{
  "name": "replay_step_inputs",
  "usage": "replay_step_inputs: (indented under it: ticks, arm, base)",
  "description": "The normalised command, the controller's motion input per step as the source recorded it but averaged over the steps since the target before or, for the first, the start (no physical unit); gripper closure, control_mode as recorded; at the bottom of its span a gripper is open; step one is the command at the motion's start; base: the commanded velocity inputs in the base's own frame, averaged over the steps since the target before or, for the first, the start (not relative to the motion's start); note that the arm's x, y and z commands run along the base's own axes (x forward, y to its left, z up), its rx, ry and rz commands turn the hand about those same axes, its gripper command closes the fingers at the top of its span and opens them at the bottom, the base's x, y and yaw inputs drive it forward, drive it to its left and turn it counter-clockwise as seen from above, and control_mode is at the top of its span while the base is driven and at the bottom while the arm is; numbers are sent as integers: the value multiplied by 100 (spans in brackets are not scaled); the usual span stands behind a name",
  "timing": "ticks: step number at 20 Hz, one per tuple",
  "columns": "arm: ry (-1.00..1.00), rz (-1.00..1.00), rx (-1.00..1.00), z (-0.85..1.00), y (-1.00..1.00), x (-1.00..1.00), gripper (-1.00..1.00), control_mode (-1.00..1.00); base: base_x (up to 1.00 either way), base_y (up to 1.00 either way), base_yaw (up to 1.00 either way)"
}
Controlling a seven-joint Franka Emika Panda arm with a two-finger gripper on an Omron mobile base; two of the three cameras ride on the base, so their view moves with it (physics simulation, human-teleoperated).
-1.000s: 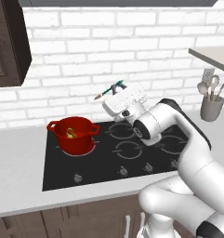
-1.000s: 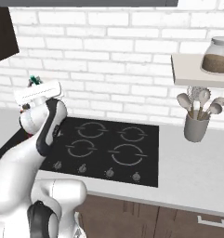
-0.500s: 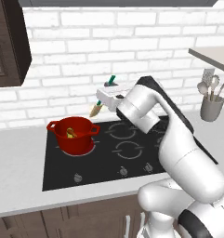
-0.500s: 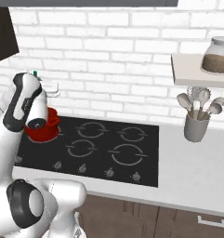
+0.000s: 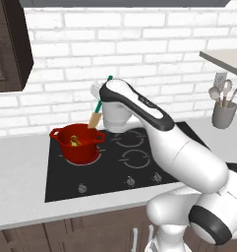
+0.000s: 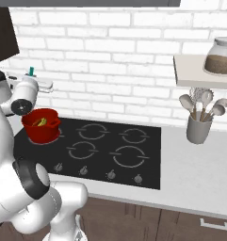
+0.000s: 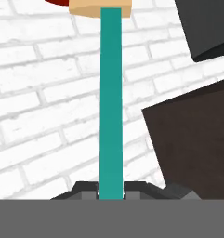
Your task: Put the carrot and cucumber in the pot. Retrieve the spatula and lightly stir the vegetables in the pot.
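Bright even rendered light, soft faint shadows, mild sheen on red pot (image 5: 78, 143), pics low-res, slightly soft

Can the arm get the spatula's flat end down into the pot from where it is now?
Probably yes. The gripper is shut on the spatula, whose tan end hangs just beside the pot rim, and nothing covers the pot's open top.
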Motion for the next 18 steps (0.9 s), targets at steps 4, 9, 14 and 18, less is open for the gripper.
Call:
replay_step_inputs:
  ticks: [4,9,14,18]
  arm:
    - [2,0,-4,-11,1,19,100,-100]
    - [15,0,-1,-12,0,35,100,-100]
    - [14,1,-7,-12,24,28,100,-100]
    - [4,4,-14,-21,36,34,100,-100]
  base:
    - [0,0,0]
    - [0,0,0]
    - [0,0,0]
    - [0,0,0]
